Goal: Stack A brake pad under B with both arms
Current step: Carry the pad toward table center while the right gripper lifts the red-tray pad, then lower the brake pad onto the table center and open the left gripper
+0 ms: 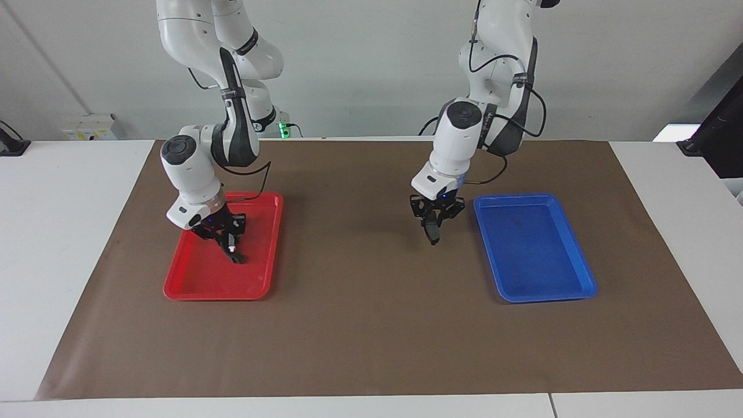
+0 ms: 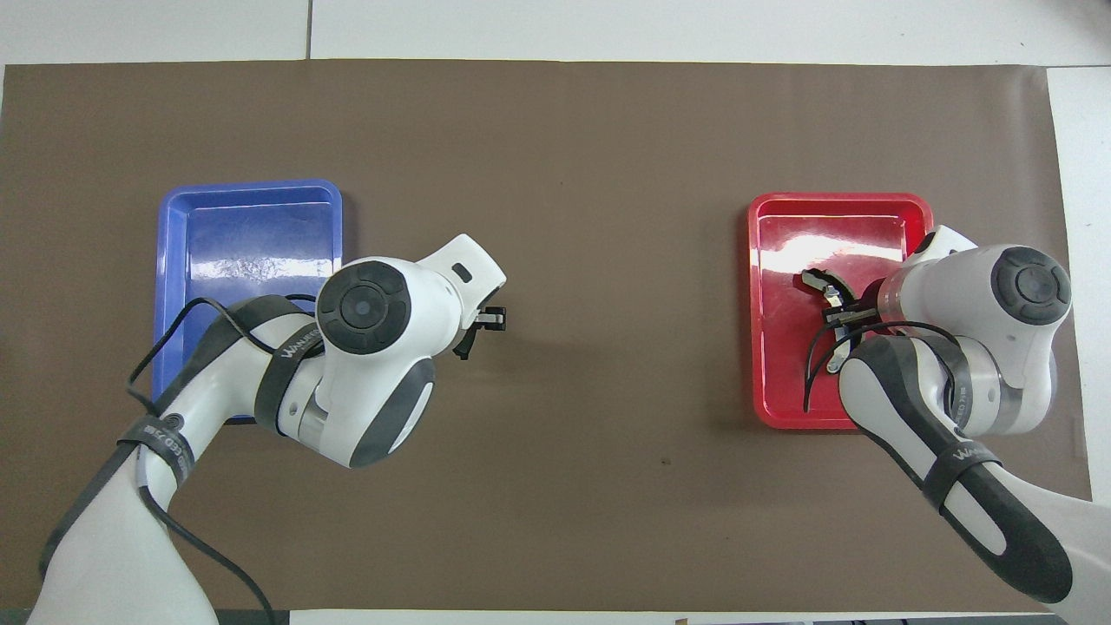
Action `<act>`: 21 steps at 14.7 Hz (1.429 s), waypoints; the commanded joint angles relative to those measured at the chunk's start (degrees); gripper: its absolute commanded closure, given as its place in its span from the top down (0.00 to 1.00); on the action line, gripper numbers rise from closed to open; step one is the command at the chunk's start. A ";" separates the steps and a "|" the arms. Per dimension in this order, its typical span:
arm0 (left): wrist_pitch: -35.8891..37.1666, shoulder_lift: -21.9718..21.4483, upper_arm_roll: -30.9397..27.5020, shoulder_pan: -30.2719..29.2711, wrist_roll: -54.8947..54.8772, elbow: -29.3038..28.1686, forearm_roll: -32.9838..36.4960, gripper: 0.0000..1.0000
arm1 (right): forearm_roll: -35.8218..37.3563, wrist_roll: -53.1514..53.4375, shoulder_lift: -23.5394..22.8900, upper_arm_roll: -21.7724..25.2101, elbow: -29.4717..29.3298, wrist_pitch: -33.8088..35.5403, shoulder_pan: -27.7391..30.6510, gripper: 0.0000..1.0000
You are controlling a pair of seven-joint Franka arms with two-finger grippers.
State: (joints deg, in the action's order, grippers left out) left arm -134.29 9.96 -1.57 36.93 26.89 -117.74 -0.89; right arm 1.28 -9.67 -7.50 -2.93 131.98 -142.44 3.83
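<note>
Red comes first on my screen: the red tray (image 1: 262, 255) lies on the brown paper mat (image 1: 360, 331) toward the right arm's end of the surface. The right gripper (image 1: 232, 251) is down inside it. Its jaws are closing on B (image 1: 235, 255), the thin dark crescent whose silvery strip catches the light. From the overhead camera I see B (image 2: 823, 286) sticking out of the jaws over the middle of the tray. I cannot tell whether its low end touches the tray floor or hangs just clear of it. Next along, the left gripper (image 1: 432, 231) hangs over bare mat, just beside the blue tray (image 1: 534, 255). Its jaws are closed on a short, all-dark piece that points downward, the A brake pad (image 1: 433, 234), held clear of the surface. The blue tray lies toward the left arm's end of the surface, well apart from the red one.
</note>
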 commanded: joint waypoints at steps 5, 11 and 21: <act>-3.16 10.86 -1.15 6.31 6.25 8.66 0.80 0.04 | -0.75 4.48 1.35 -0.32 -8.99 13.28 -1.02 0.00; -5.28 12.54 -0.98 6.31 5.63 8.93 0.71 0.95 | -0.40 10.36 1.00 -0.49 -16.14 20.89 -7.34 0.00; 14.57 -3.79 -1.42 -12.47 -21.57 5.24 0.71 0.99 | 0.21 31.17 -6.19 -0.49 -26.14 22.81 -21.92 0.00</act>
State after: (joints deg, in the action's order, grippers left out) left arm -123.17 10.87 -3.50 29.71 12.36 -109.87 -0.79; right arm 1.26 16.08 -9.36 -3.41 112.03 -122.18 -14.94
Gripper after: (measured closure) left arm 0.009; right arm 0.573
